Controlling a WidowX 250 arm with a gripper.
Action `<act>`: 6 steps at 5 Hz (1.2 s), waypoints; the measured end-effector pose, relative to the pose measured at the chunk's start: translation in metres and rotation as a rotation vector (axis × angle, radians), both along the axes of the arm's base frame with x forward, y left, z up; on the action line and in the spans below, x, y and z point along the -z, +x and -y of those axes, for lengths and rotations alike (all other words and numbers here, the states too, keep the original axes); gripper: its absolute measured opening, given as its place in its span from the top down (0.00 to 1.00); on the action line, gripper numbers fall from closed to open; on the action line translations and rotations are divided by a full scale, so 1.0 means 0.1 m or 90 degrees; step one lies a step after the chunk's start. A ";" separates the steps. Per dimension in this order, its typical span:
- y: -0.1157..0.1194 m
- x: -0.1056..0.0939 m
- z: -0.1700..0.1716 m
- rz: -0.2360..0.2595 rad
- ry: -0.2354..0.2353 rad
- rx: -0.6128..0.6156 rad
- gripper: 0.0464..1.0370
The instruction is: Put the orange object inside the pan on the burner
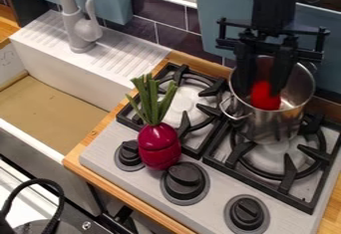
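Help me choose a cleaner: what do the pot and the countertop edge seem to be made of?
Pot: shiny metal, probably stainless steel, judging by its silvery, reflective wall.
Countertop edge: smooth wood by its warm tan tone, though wood-look laminate is possible.

Slanted downward view, seemingly close.

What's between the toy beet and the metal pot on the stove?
In the camera view, the black side bars of the two burner grates run between the toy beet and the metal pot. I see no loose item there.
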State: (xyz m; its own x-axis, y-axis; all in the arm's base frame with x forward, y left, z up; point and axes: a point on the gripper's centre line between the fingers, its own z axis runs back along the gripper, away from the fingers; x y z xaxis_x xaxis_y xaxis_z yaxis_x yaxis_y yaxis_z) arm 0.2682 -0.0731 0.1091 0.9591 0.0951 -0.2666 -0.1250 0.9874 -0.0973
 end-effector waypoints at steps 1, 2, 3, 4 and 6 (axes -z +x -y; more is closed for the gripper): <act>0.02 -0.04 0.00 0.003 -0.001 0.000 0.20; 0.03 -0.04 -0.01 0.004 -0.001 0.000 0.03; 0.08 -0.08 -0.02 0.020 -0.003 0.018 0.04; 0.14 -0.09 -0.02 0.065 -0.012 0.056 0.04; 0.33 -0.09 -0.14 0.176 -0.040 0.113 0.04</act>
State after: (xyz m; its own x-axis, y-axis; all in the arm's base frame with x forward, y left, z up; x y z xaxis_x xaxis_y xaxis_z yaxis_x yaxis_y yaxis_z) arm 0.3011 -0.0596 0.1186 0.9961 -0.0877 0.0057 0.0875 0.9825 -0.1644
